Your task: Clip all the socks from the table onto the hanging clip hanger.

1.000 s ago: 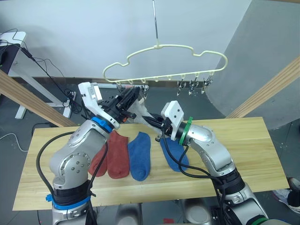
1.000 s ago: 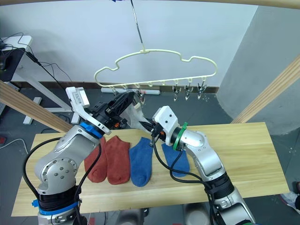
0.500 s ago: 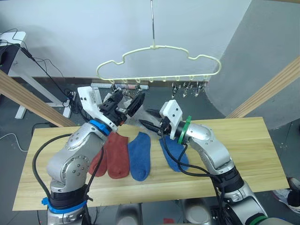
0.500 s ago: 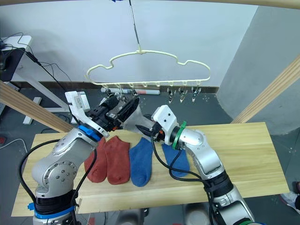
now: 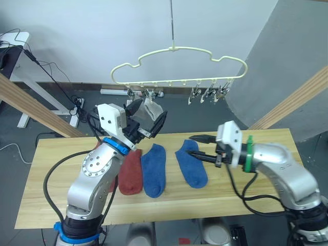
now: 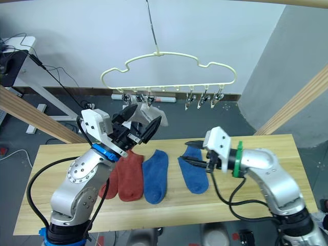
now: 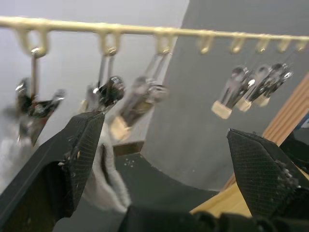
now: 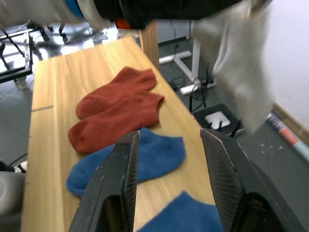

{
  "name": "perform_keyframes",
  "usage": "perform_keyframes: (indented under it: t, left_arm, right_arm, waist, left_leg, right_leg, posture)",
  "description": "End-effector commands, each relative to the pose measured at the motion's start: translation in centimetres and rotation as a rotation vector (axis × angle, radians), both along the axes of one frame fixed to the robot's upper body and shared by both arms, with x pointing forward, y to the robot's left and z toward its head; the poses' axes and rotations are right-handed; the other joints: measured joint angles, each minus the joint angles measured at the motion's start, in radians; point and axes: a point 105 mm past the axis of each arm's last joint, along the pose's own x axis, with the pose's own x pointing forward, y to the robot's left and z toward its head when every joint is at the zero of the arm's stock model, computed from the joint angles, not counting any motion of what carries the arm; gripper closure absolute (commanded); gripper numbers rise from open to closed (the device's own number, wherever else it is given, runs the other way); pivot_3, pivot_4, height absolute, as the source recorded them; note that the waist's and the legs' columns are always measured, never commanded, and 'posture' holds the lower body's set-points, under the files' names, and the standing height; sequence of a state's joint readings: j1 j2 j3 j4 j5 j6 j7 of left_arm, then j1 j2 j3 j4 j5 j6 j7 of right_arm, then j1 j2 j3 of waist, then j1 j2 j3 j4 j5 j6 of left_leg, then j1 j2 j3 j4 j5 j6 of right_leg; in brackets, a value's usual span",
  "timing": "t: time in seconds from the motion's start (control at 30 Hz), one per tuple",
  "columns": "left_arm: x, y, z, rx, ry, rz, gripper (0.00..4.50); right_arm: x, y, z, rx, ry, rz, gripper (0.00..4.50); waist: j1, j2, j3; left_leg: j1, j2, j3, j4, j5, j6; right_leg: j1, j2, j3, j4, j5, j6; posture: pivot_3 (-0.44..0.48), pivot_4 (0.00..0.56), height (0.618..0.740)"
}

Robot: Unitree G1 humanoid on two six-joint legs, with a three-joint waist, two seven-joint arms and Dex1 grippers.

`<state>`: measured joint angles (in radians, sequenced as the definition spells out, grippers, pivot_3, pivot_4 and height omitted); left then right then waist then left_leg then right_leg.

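The worktop (image 5: 287, 174), a wide slab of pale wood planks, carries four socks side by side: two rust-red socks (image 5: 130, 171) at the left, partly behind the left arm, then a blue sock (image 5: 154, 169) and a second blue sock (image 5: 193, 166) to its right, all flat with their cuffs toward the far edge, open to a grab from above.

Above the far edge hangs the clip hanger (image 5: 179, 66), cream-yellow and wavy, on a thin hook so that its row of metal clips faces the arms. Two light grey socks dangle from clips toward the left end; three empty clips (image 5: 207, 95) bunch at the right end.

The left gripper (image 5: 148, 120) is raised just below the grey socks, its fingers spread wide and holding nothing, apparently having let go. The right gripper (image 5: 202, 146) sits high over the right blue sock, fingers apart and empty, well placed to take that sock next.
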<state>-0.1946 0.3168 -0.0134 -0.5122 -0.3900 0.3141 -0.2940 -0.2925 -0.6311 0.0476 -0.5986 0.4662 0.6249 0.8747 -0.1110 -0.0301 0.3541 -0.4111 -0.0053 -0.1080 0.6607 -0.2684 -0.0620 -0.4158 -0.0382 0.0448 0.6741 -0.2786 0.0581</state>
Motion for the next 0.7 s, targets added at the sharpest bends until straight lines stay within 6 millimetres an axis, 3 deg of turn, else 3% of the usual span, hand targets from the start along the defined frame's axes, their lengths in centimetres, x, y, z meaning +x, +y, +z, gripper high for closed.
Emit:
perform_keyframes:
  t: [0.03,0.17,0.3,0.7]
  left_arm:
    - [-0.3,-0.2,0.2,-0.007,-0.048,0.016,0.39]
    - [0.1,-0.8,-0.2,0.021,-0.075,0.039,1.43]
    - [0.2,-1.7,-0.6,0.017,-0.076,0.021,1.43]
    - [1.6,-1.4,-0.7,0.010,-0.119,0.117,1.43]
  right_arm:
    - [-0.6,-0.7,2.0,0.015,-0.030,-0.005,2.41]
    - [-0.8,-1.3,2.5,0.004,-0.026,-0.029,2.41]
    - [-0.7,-1.6,3.0,-0.002,-0.033,-0.044,2.41]
    - [-0.2,-2.4,3.4,0.002,-0.043,-0.091,2.41]
  waist:
    - [-0.003,0.000,0.000]
    - [-0.004,0.000,0.000]
    - [-0.004,0.000,0.000]
    - [-0.010,0.000,0.000]
  left_leg:
    - [0.000,0.000,0.000,0.000,0.000,0.000]
    - [0.000,-0.001,0.000,0.000,0.000,0.000]
    - [-0.001,-0.001,0.000,0.000,0.000,0.000]
    - [-0.002,-0.001,0.000,0.002,0.000,0.000]
  right_leg:
    - [0.000,0.001,0.000,0.000,0.000,0.000]
    - [0.000,0.002,0.000,0.001,0.000,0.000]
    - [0.000,0.002,0.000,0.000,0.000,0.000]
    - [-0.001,0.001,-0.001,0.001,0.000,0.000]
  posture:
    - [-0.273,0.347,0.740]
    - [-0.284,0.346,0.740]
    - [-0.295,0.344,0.740]
    - [-0.319,0.335,0.740]
